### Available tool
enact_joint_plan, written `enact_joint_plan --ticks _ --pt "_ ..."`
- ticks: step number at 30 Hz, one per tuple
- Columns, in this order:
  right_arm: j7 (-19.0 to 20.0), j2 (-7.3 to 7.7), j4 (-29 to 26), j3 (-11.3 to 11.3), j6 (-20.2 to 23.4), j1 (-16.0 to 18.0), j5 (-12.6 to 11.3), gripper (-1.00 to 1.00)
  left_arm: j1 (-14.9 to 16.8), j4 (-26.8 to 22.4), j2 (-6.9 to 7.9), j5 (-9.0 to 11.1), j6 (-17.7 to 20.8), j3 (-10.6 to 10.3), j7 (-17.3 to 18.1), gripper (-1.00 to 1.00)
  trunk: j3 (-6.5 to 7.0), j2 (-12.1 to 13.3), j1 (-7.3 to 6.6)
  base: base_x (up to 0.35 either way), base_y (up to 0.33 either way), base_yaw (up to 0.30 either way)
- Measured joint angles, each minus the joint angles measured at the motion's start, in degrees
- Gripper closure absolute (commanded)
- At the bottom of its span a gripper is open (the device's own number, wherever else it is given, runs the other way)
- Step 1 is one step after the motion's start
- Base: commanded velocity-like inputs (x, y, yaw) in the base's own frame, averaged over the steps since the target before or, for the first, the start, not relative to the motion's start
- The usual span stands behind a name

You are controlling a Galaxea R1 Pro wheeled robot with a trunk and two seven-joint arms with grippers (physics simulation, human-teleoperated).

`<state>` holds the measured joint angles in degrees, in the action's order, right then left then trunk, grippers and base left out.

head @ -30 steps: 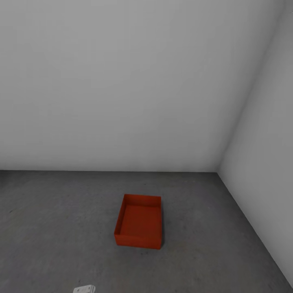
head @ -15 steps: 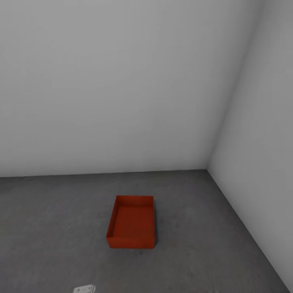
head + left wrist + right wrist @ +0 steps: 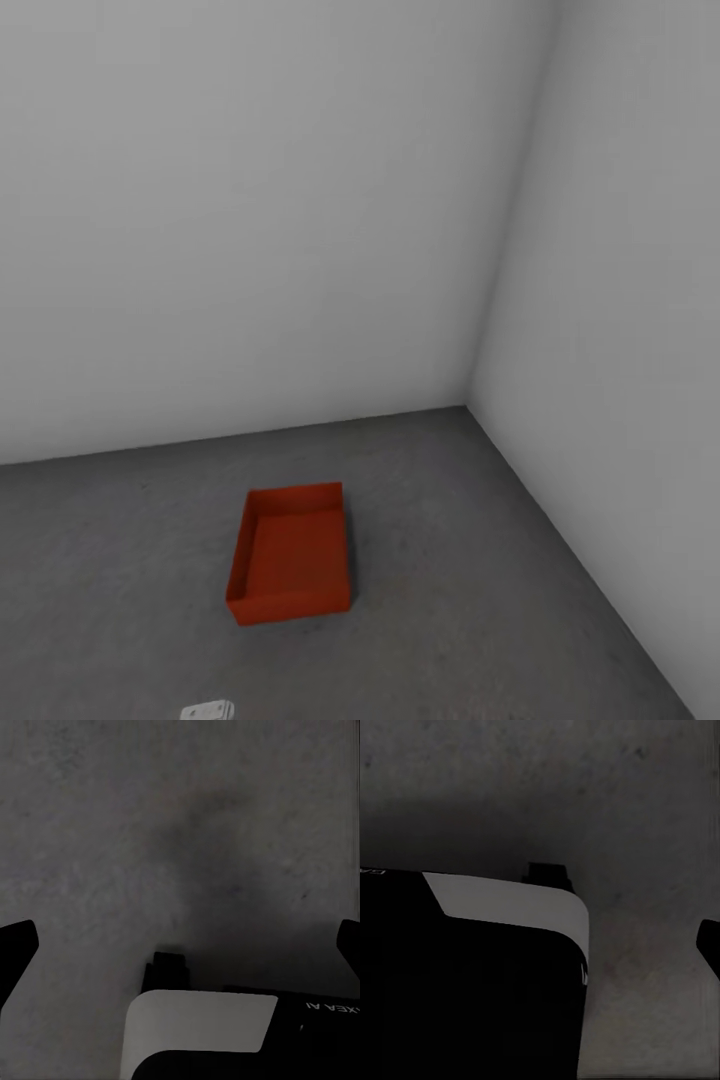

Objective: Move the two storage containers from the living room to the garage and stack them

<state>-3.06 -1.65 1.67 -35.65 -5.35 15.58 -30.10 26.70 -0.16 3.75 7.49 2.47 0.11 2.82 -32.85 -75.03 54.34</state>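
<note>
Sitting on the floor of the garage, near the corner where two plain white walls are meeting: one storage container, red-orange, open side up, nothing showing inside it. Count: one container in sight here; two walls. Judged purpose of placement: it is serving as the base of the stack, set flat and upright so that the second bin can be resting on top. It is standing apart from both walls, leaving room to approach.

Left end effector: hanging over bare concrete, fingertips showing spread far apart, gripping nothing. Right end effector: one dark fingertip is showing over the concrete; its opening cannot be told.
</note>
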Motion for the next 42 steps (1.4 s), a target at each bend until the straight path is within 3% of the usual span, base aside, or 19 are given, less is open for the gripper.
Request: enact_joint_plan --ticks 27,42 --pt "0.26 -0.05 0.0 0.0 0.42 0.0 -0.09 -1.0 0.0 0.0 -0.7 -0.08 0.04 0.0 -0.67 -1.0 0.0 0.0 0.0 0.0 0.0 -0.289" --pt "0.01 -0.32 0.0 -0.09 0.43 0.0 0.2 -1.0 0.0 0.0 -0.7 -0.08 0.06 0.0 -0.67 -1.0 0.0 0.0 0.0 0.0 0.0 -0.089"
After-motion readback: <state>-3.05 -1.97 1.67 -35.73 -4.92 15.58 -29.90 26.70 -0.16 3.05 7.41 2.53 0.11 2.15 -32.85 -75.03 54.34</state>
